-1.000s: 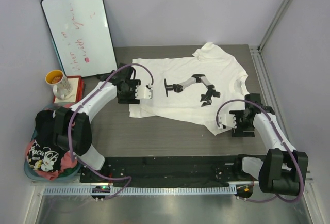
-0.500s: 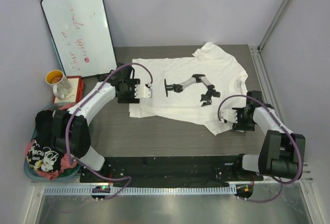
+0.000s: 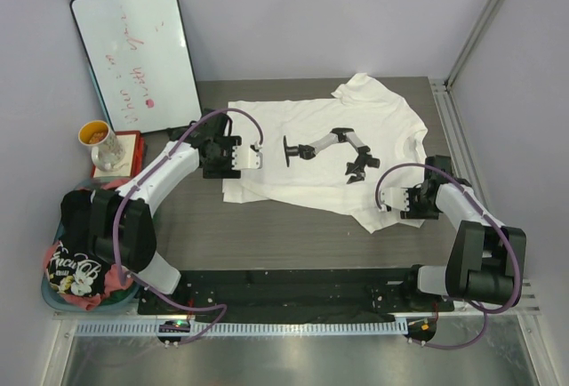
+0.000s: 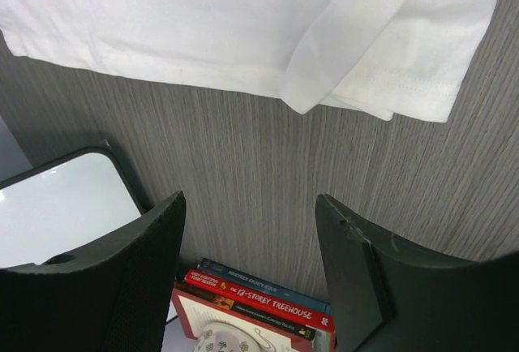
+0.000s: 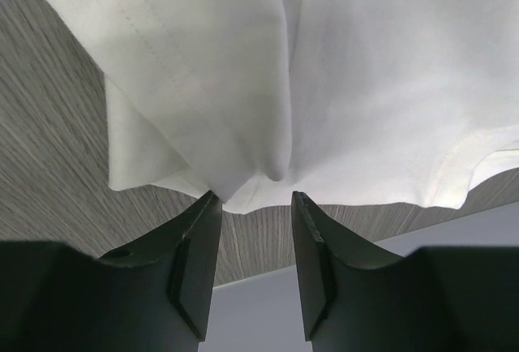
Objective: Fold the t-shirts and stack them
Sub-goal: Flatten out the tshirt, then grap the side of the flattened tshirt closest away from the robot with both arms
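White arm links (image 3: 165,172), black joints (image 3: 124,226), looping purple cables (image 3: 189,134), matte black wedge-shaped fingers (image 4: 122,287)

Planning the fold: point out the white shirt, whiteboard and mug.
white shirt (image 3: 311,119): top view, chest above the graphic.
whiteboard (image 3: 133,52): top view, board's middle.
mug (image 3: 107,149): top view, side wall.

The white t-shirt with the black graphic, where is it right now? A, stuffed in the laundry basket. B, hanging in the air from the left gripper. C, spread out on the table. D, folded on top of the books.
C: the white t-shirt lies spread out on the table, graphic up, with the left gripper and right gripper open near its edges.
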Controlling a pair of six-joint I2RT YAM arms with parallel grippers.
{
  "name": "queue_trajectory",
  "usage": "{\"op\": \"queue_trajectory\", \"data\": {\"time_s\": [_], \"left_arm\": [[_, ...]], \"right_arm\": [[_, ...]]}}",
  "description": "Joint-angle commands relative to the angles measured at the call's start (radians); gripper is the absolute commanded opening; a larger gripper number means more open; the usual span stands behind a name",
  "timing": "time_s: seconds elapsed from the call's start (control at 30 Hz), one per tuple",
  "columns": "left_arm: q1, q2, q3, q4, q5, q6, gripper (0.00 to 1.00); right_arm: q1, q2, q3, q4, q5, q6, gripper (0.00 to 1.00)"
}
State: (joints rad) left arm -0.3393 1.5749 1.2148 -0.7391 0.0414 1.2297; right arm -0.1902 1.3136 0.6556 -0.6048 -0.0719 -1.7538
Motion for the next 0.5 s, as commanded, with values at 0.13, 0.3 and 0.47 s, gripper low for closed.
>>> {"op": "queue_trajectory", "data": {"time_s": [0.13,0.3,0.47], "left_arm": [[0.003,-0.039,0.017,-0.017,-0.006,-0.019,0.66],[0.003,-0.039,0.015,-0.017,-0.006,-0.018,0.66],[0.003,-0.030,0.017,-0.014,0.000,-0.018,0.66]], "right_arm": [[-0.002,-0.050,-0.007,-0.006,-0.017,-0.044,0.48],[-0.003,-0.085,-0.011,-0.035,-0.034,-0.070,0.50],[-0.003,-0.088,-0.020,-0.047,-0.048,-0.082,0.50]]}}
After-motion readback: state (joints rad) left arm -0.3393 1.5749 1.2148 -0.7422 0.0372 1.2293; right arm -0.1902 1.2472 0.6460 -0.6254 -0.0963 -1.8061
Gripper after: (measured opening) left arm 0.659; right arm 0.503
